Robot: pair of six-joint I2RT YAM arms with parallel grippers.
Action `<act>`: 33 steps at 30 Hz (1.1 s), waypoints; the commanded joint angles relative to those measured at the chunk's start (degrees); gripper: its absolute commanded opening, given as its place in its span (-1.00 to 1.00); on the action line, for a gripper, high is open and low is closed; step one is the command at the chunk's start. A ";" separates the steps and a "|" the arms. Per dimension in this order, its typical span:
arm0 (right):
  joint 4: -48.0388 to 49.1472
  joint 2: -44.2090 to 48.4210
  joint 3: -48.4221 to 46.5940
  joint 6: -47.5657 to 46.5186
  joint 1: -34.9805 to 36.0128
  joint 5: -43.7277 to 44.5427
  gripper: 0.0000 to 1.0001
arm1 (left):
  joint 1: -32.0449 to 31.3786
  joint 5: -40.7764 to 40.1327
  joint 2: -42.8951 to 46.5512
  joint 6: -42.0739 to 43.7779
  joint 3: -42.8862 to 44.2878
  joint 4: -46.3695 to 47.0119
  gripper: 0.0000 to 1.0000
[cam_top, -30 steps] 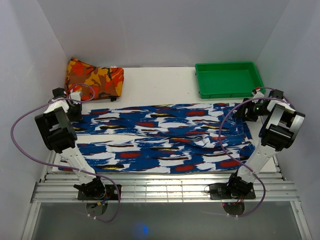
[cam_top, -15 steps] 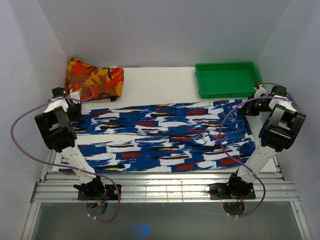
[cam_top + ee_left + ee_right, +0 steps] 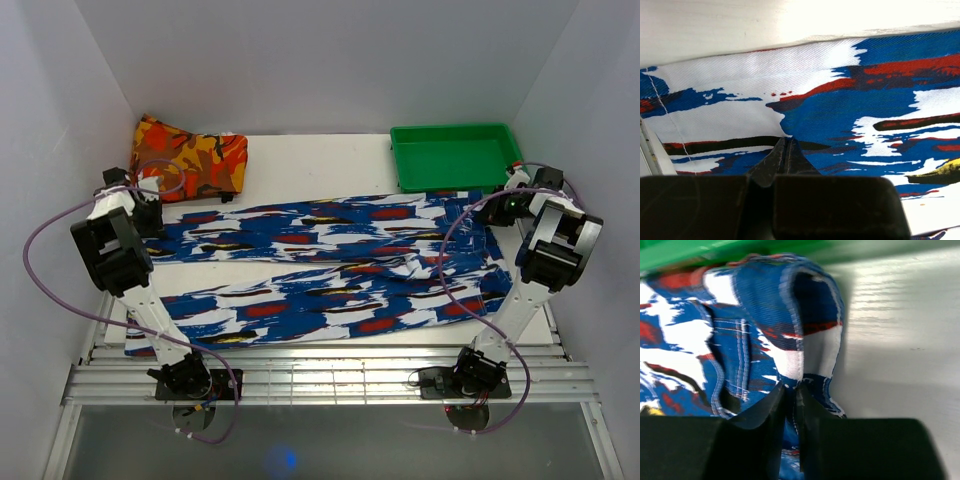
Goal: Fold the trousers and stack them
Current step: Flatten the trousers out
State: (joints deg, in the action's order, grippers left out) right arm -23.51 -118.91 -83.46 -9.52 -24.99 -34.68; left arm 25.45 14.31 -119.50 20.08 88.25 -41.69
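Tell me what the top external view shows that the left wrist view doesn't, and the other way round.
Only the top external view: the whole trousers spread across the table, the folded orange patterned cloth, the green tray, both arms, and the right tool at the waistband end. Only the left wrist view: the left tool shut, its tips pinching the fabric, plus the weave and a stitched seam close up. Both: the trousers' blue, white, red print and the white table.
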 commanded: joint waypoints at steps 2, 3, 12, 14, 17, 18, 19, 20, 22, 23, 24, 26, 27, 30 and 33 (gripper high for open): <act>2.17 -0.27 -0.82 -0.23 -0.67 4.62 -0.40 | 0.56 0.87 -3.02 1.63 0.69 -1.72 -0.86; 0.41 0.08 -1.61 -1.80 -0.67 4.10 0.26 | 0.56 2.29 -2.49 2.07 0.96 -2.51 -0.76; -24.35 10.97 -5.05 -21.84 -3.22 5.93 0.67 | 0.83 15.57 12.35 11.38 -1.40 -15.78 0.36; -28.42 12.91 -2.69 -27.90 -3.48 8.47 0.59 | 0.83 16.19 14.81 15.42 -3.59 -20.34 0.37; -33.53 14.49 0.30 -32.31 -3.66 12.69 0.57 | 0.83 15.76 17.19 19.82 -9.29 -23.26 0.37; -33.45 14.93 2.84 -32.67 -3.75 13.75 0.56 | 0.91 15.41 19.20 20.61 -11.15 -23.17 0.36; -32.75 15.29 4.08 -33.10 -3.83 15.50 0.54 | 0.91 15.66 20.09 21.75 -13.08 -22.65 0.35; -32.05 15.55 5.23 -33.37 -3.92 16.21 0.52 | 0.91 16.01 20.88 22.28 -15.01 -22.47 0.34; -30.55 15.55 8.48 -33.11 -4.19 17.45 0.43 | 0.83 16.89 22.46 23.34 -20.20 -21.51 0.30; -29.85 15.12 9.45 -33.02 -4.19 17.71 0.40 | 0.83 16.55 22.82 23.34 -21.87 -20.81 0.29; -29.15 14.94 10.50 -32.76 -4.19 18.06 0.38 | 0.83 15.85 22.91 23.43 -25.11 -20.02 0.27; -26.00 14.94 14.10 -32.58 -4.19 19.55 0.36 | 0.83 11.74 23.00 22.91 -28.12 -16.42 0.22; -24.93 15.03 15.42 -32.84 -4.19 20.25 0.32 | 0.83 9.88 23.00 22.38 -31.09 -14.75 0.21; -22.30 15.99 20.43 -33.72 -4.19 20.44 0.22 | 0.83 3.99 22.39 20.80 -34.54 -9.56 0.17; -19.14 17.31 25.44 -34.51 -4.27 21.75 -0.15 | 0.91 -0.31 20.72 18.43 -36.39 -5.51 0.00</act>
State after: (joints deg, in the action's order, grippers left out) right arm -44.42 -101.10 -63.29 -42.85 -28.93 -15.25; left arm 26.02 23.92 -96.31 39.27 55.35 -56.45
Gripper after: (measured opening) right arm 0.487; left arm 0.532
